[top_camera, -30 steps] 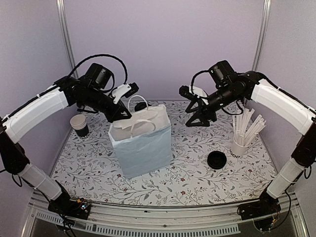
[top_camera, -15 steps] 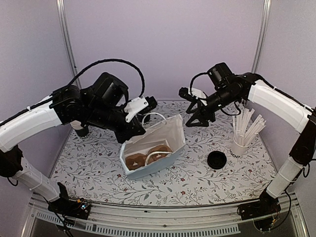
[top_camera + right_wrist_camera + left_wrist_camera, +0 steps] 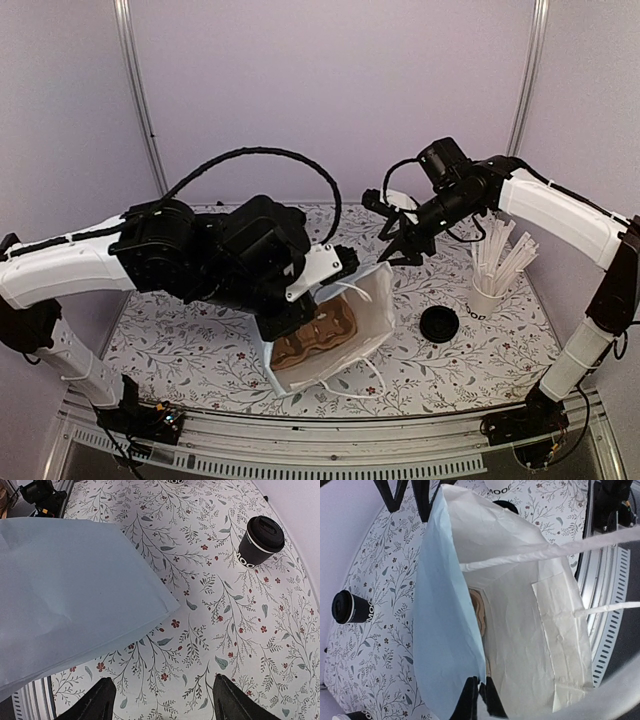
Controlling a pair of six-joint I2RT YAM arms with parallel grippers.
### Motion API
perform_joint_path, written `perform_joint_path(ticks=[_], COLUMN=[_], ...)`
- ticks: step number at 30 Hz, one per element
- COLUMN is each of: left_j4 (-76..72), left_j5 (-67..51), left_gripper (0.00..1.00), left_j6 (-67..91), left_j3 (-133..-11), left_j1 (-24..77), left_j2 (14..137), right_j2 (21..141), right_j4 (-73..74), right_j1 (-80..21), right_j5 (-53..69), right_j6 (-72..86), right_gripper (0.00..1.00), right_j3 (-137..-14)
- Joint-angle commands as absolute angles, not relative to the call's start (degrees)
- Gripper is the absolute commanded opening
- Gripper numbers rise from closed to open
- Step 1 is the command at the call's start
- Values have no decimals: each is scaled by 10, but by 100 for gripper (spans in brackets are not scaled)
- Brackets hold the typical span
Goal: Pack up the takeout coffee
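The takeout coffee (image 3: pixel 260 541), a small black cup with its black lid on, stands on the flowered table, far beyond my right gripper (image 3: pixel 163 678). That gripper is open and empty, hovering over the table (image 3: pixel 400 240). The same cup shows at the left of the left wrist view (image 3: pixel 351 607). In the top view my left arm (image 3: pixel 250 260) hides it. My left gripper (image 3: pixel 480 680) is shut on the rim of the pale-blue paper bag (image 3: pixel 445 630). It holds the bag (image 3: pixel 375 300) tilted, mouth open. A brown cardboard carrier (image 3: pixel 315 335) lies inside.
A loose black lid (image 3: pixel 439 324) lies right of the bag. A white cup of wooden stirrers (image 3: pixel 487 290) stands at the far right. Another black cup (image 3: pixel 362 715) peeks in at the left wrist view's bottom edge. The metal rail (image 3: pixel 330 420) runs along the near side.
My left arm swung right and nearer with the bag, tipping it from upright so that its mouth tilts to the near side and the carrier shows. The right gripper sank slightly and stayed open.
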State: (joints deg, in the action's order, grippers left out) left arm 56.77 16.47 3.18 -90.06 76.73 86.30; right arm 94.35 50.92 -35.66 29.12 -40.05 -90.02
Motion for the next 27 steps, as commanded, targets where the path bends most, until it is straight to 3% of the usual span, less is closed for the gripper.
perform_joint_path(ticks=[1,22,27], left_j4=[590,510,495], left_j5=[256,231,297], left_gripper=[0,0,0], left_j6=[42,14,9], left_j3=[-909,-922,-902], left_j1=[809,834,851], left_j2=[866,798,807], right_j2=[930,914,911], right_j4=[499,498,496], right_j1=[-355,-355,-355], right_j5=[298,302,298], right_j6=[-396,-395,-395], right_gripper=[70,70,70], right_j3=[-901,-888,-883])
